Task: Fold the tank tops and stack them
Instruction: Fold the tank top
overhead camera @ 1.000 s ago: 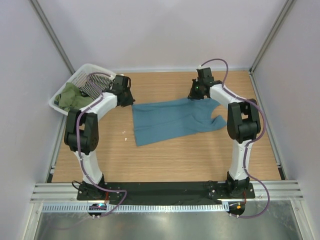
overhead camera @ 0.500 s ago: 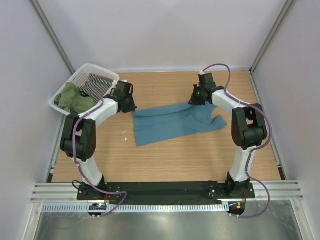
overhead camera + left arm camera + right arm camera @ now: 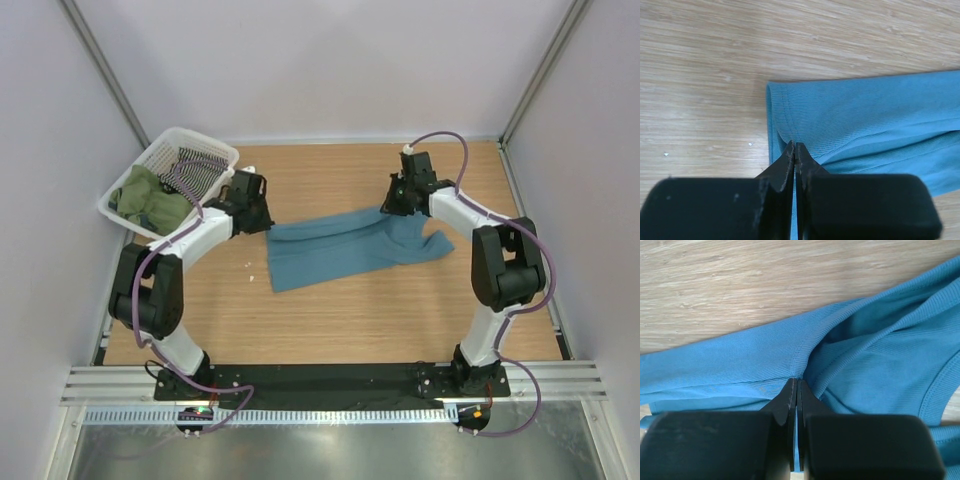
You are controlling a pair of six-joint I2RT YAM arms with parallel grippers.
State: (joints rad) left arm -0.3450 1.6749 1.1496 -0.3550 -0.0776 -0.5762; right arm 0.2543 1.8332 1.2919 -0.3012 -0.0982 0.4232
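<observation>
Cloth in the frame's middle — the soft teal-blue tank top (image 3: 345,248) lies with its long axis left to right. The left claw (image 3: 263,222) is clenched on its upper-left corner, the right claw (image 3: 391,208) on its upper-right edge.

Two robot arms are counted: one left arm (image 3: 205,232) and one right arm (image 3: 455,208). Each arm ends in one hand, so there are two hands: the left hand (image 3: 794,145) and the right hand (image 3: 794,381). There is one wooden worktop (image 3: 350,320) and one white basket (image 3: 205,143). The cloth pieces are three: one teal-blue tank top (image 3: 345,248), one olive-green top (image 3: 148,200) and one black-and-white striped cloth (image 3: 195,170). Of these three, one piece lies on the worktop and two pieces are in the basket.
</observation>
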